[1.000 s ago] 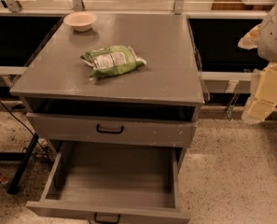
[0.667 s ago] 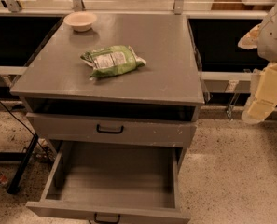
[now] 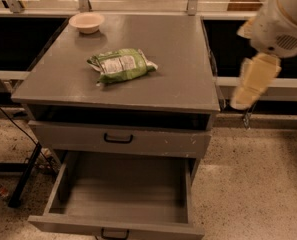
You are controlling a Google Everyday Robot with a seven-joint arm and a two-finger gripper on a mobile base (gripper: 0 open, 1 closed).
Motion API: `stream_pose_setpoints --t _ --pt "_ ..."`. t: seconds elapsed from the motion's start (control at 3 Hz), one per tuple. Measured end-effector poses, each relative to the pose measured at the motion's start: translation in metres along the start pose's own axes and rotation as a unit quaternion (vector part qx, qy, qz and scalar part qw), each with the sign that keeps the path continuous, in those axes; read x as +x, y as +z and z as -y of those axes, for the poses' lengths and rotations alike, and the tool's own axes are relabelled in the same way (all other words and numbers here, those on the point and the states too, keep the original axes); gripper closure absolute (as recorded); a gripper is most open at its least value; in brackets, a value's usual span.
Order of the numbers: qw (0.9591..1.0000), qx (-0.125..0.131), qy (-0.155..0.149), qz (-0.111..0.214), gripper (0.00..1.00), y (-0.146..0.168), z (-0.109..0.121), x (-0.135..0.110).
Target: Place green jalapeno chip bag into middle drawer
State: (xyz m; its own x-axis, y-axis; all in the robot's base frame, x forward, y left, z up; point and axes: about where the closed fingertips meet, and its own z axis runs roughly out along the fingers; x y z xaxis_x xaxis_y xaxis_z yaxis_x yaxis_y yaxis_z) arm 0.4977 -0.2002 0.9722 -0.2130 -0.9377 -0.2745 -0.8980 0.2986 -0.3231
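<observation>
Camera view, gripper (image 3: 243,98) right of the cabinet (image 3: 180,59), probably holding nothing, fully open.

The gripper (image 3: 252,82), right of the counter (image 3: 188,74), is blurred. The bottom edge cuts off the front wall and handle (image 3: 114,233) of the middle drawer (image 3: 123,189). Print on the green jalapeno chip bag (image 3: 122,65) is too small to read.

Chip bag (image 3: 122,65) on cabinet top (image 3: 180,59), upper centre of frame. Bowl (image 3: 87,22) behind it, upper left. Closed drawer front (image 3: 153,141) below top. Middle drawer (image 3: 125,191) pulled out beneath, bottom of frame. My gripper (image 3: 248,89) right of cabinet, upper right.
</observation>
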Motion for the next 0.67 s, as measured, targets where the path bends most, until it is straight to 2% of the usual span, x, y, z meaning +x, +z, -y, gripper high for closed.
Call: stream_pose_setpoints --t 0.33,0.67 --pt "0.9986 0.006 -0.026 0.045 0.00 0.0432 0.0632 -0.0534" --pt "0.9986 0.006 -0.026 0.045 0.00 0.0432 0.0632 -0.0534"
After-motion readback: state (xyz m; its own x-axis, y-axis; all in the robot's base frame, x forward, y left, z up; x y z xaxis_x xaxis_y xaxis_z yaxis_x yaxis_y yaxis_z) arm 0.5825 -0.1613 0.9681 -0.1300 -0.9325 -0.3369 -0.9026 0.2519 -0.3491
